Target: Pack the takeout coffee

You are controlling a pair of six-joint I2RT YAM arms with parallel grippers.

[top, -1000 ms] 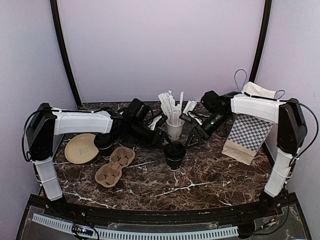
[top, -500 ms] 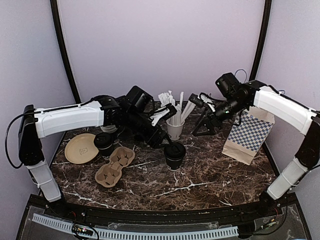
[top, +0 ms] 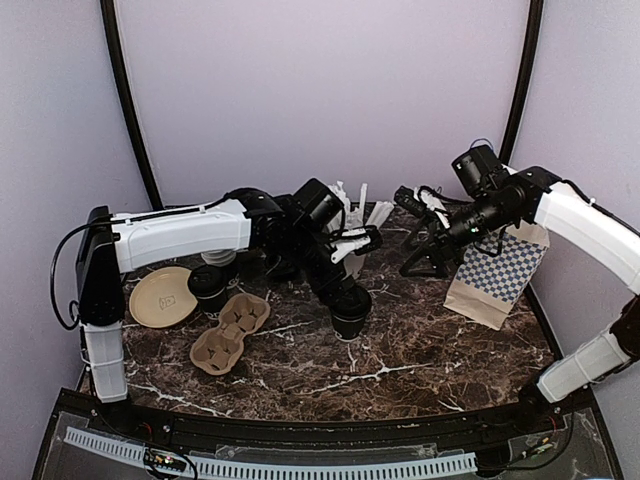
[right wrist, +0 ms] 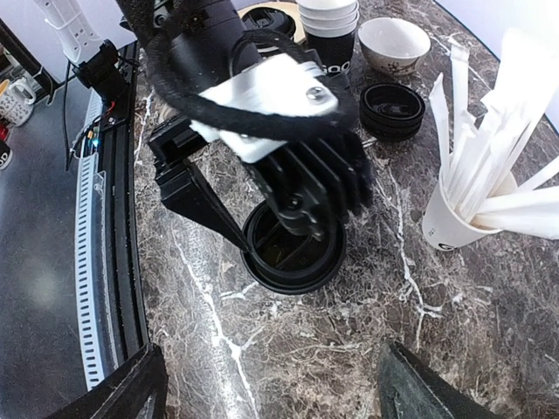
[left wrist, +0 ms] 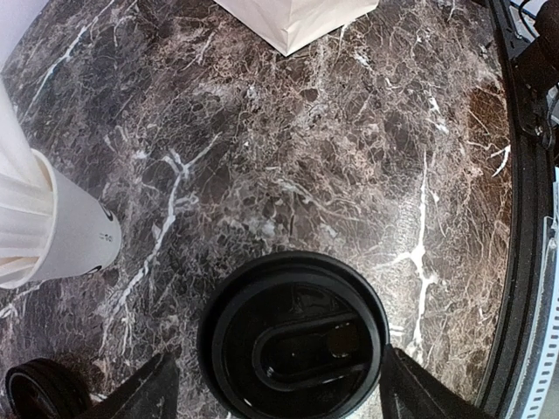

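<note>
The takeout coffee [top: 350, 308], a small black cup with a black lid, stands mid-table. In the left wrist view its lid [left wrist: 293, 336] lies straight below the camera. My left gripper [left wrist: 279, 362] is open and straddles the cup. One finger [left wrist: 417, 388] is close to the lid's rim and the other [left wrist: 148, 393] stands apart from it. From above, the left gripper [top: 343, 283] hovers at the cup's top. My right gripper [top: 422, 260] is open and empty, raised to the right of the cup. Its wrist view shows the cup [right wrist: 293, 253] under the left gripper.
A checkered paper bag [top: 495, 270] stands at the right. A white straw cup [right wrist: 454, 218] is behind the coffee. A brown cup carrier [top: 230, 330], a plate [top: 160, 297] and a stack of lidless black cups [top: 208, 285] are at the left. A low lid stack [right wrist: 393, 105] and a bowl [right wrist: 393, 44] lie behind.
My left arm has swung right and raised its open gripper slightly over the coffee cup. My right arm has risen and drawn back to the right, away from the cup.
</note>
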